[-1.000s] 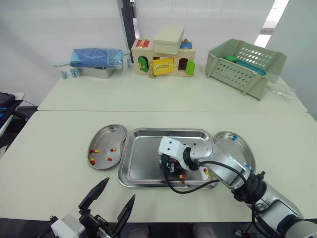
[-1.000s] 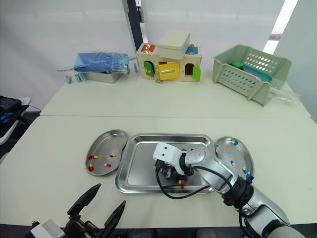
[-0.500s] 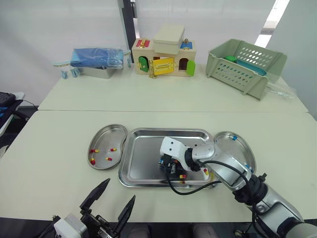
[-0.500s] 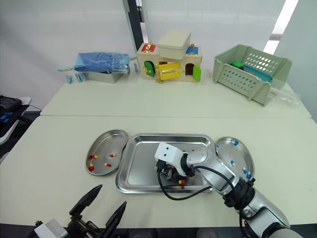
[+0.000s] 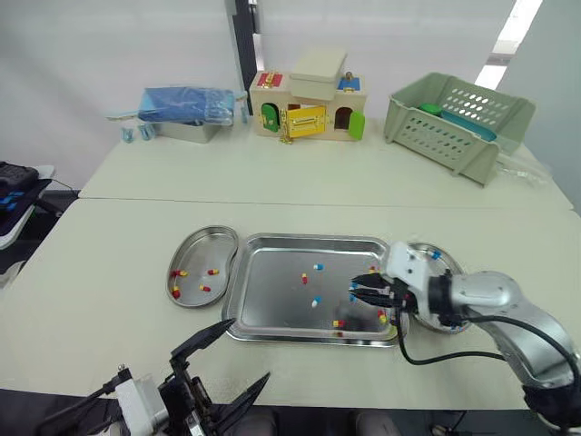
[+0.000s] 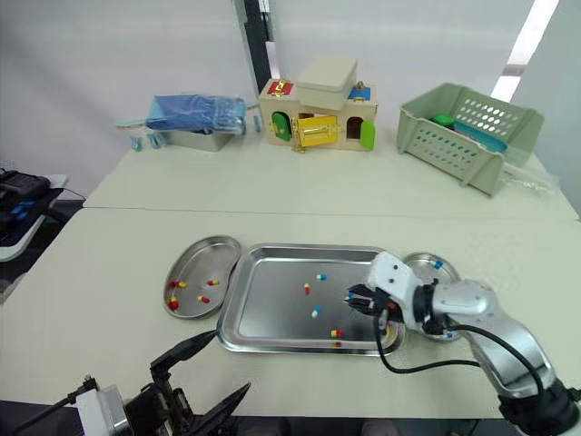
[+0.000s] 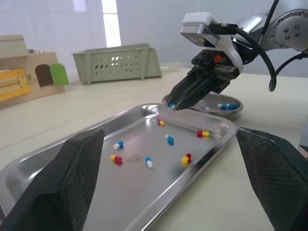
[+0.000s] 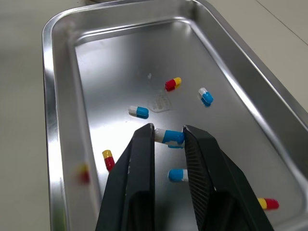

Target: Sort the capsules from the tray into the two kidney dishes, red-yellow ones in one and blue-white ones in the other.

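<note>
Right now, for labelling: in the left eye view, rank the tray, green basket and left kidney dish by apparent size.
1. tray
2. green basket, though it stands farther back
3. left kidney dish

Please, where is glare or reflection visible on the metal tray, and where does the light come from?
Right wrist view: a pale sheen runs along the tray rim and floor, but no glare hides the blue-white capsule in the jaws of the right gripper. Left wrist view: a bright window behind the basket lights the tray floor.
</note>
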You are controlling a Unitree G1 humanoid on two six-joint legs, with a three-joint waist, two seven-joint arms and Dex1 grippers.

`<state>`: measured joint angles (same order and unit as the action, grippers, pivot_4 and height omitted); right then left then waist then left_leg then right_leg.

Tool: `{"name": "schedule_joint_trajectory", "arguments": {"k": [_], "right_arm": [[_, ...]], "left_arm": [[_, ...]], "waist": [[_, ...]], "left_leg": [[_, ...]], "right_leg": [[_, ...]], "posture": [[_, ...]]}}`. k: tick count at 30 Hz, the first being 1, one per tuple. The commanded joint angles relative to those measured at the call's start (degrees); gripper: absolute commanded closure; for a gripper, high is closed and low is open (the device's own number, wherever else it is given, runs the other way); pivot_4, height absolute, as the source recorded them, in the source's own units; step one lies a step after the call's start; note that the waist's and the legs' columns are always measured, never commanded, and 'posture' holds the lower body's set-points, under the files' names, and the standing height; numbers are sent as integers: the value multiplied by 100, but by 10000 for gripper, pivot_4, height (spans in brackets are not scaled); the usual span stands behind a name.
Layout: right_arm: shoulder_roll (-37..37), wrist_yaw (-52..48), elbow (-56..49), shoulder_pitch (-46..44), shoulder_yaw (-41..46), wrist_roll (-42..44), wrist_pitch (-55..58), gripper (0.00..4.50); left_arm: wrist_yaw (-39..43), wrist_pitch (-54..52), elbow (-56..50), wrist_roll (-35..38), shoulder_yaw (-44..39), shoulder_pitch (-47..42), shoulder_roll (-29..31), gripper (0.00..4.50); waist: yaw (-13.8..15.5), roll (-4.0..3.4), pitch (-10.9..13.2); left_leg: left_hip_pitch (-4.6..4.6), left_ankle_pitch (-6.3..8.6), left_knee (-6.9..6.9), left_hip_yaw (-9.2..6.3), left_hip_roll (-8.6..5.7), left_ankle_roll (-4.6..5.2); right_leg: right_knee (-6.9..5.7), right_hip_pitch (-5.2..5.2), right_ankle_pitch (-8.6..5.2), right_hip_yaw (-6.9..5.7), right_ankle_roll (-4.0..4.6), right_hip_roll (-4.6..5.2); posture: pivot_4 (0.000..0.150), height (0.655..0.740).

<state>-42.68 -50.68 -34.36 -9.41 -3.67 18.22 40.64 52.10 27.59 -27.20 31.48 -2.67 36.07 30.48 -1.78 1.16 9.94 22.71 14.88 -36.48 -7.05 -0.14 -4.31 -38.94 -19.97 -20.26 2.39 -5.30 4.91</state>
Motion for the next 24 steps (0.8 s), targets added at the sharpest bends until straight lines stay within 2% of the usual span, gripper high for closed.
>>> {"name": "schedule_joint_trajectory", "arguments": {"k": [1, 3, 8, 19, 21, 22, 24], "right_arm": [[-205, 18, -206, 675, 1234, 254, -142, 38960], [-302, 21, -118, 1115, 1786, 242, -274, 38960], [-271, 105, -36, 1429, 2219, 349, -359, 38960], [-446, 88, 422, 1688, 2062, 232, -625, 38960], [-489, 43, 520, 1733, 2014, 202, -702, 31879], [-497, 42, 555, 1738, 2002, 198, -733, 30701], [-501, 40, 628, 1713, 1981, 204, -778, 25043]], "left_arm": [[279, -192, -144, 206, 44, -143, 186, 0], [449, -295, -65, 277, 48, -232, 273, 0], [770, -282, 154, 350, -22, -312, 265, 0], [909, -254, 217, 328, -149, -190, 109, 0], [881, -264, 207, 317, -184, -172, 80, 0], [874, -270, 203, 312, -198, -167, 67, 0], [869, -277, 201, 302, -224, -164, 44, 0]], "waist": [[6, 0, 0], [4, 0, 0], [-58, -5, 1], [-8, -4, 1], [-4, -3, 1], [-4, -3, 1], [-7, -3, 1]], "left_leg": [[0, 0, -2, 1, 0, 0], [0, 0, -3, 1, -1, 0], [-35, 1, 3, 7, 3, 1], [-47, 1, 4, 7, 2, 1], [-48, 1, 4, 6, 2, 1], [-50, 1, 4, 6, 3, 1], [-54, 1, 4, 6, 3, 1]], "right_leg": [[1, 2, 0, 1, 0, 0], [1, 3, 0, 0, 0, 0], [0, 31, -1, 8, 1, -3], [10, 54, -1, 4, 1, 0], [15, 59, -1, 2, 0, 0], [17, 61, -1, 1, 0, 0], [16, 62, -1, 1, 0, 0]], "posture": [[1500, 7400], [1500, 7400], [1500, 7400], [1500, 7400], [1500, 7400], [1500, 7400], [1500, 7400]]}}
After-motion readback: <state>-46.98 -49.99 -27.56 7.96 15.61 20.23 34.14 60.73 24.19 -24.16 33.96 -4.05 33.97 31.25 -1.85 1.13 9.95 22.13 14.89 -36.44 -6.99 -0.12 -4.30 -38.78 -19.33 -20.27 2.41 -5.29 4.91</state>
